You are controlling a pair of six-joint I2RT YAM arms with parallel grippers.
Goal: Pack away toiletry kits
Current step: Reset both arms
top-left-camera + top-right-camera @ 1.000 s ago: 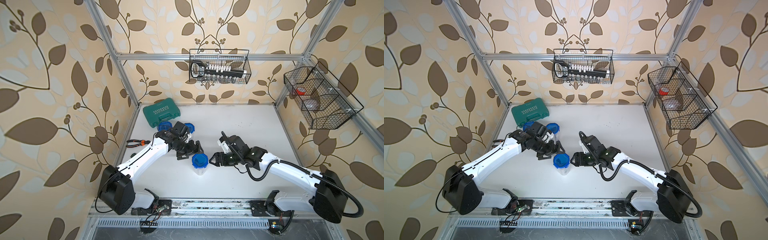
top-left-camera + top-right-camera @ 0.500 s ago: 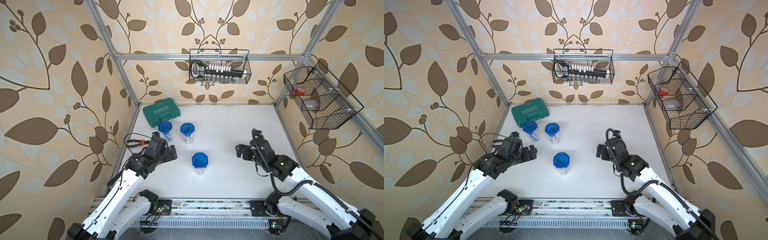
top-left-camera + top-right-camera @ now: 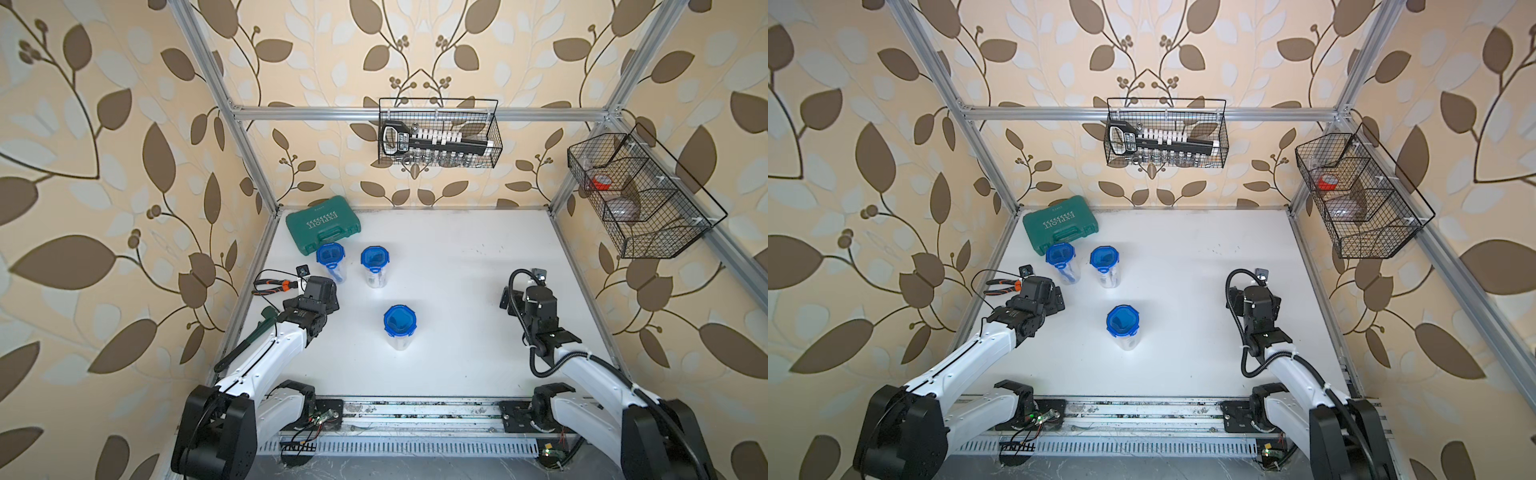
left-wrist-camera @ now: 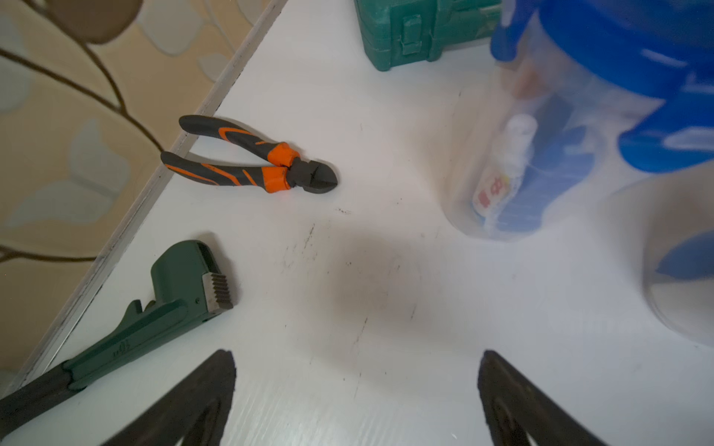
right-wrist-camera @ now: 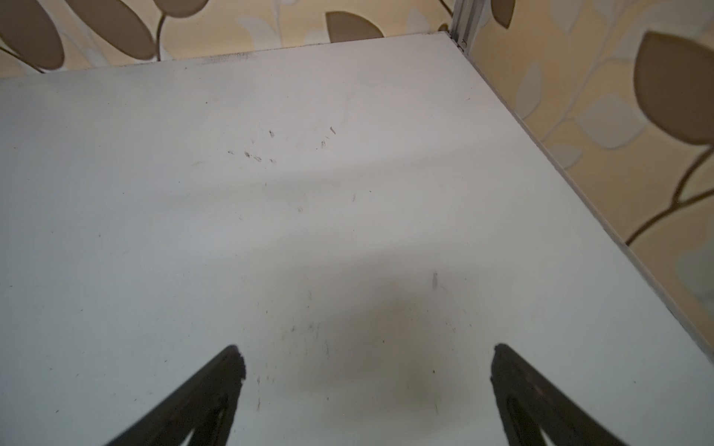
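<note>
Three clear jars with blue lids stand on the white table [image 3: 457, 257] in both top views: two side by side at the back left [image 3: 331, 262] [image 3: 375, 266] and one alone nearer the front [image 3: 400, 326] [image 3: 1123, 326]. The left wrist view shows a white tube and a blue toothbrush inside the closest jar [image 4: 514, 173]. My left gripper [image 4: 357, 359] is open and empty, low over the table just left of the back jars [image 3: 320, 291]. Far off on the right side, my right gripper [image 5: 367, 355] hangs open over bare table [image 3: 523, 297].
A green tool case [image 3: 323, 224] lies in the back left corner. Orange-and-black pliers [image 4: 255, 162] and a green pipe wrench [image 4: 174, 305] lie along the left edge beside my left arm. Wire baskets hang on the back wall [image 3: 438, 133] and right wall [image 3: 640, 199].
Both grippers were at the front jar's lid a second ago. Each arm has since pulled back to its own side, and the right jaws have spread wider. The jars stayed put.
</note>
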